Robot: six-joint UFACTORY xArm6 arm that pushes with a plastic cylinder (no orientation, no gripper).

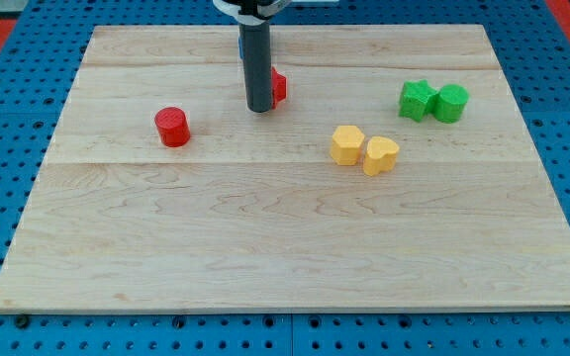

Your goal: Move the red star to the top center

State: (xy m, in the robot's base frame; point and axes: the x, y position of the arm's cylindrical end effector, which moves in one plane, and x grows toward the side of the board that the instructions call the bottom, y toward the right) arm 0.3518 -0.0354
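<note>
The red star (279, 87) lies near the view's top centre, mostly hidden behind my rod; only its right part shows. My tip (260, 108) rests on the board just left of and below the red star, touching or nearly touching it. A red cylinder (172, 127) stands to the view's left of my tip, well apart.
A yellow hexagon block (346, 144) and a yellow block (380, 155) sit side by side right of centre. A green star-like block (417, 100) and a green cylinder (452, 103) sit together at the upper right. A sliver of blue (239, 44) shows behind the rod. The wooden board (285, 257) lies on blue pegboard.
</note>
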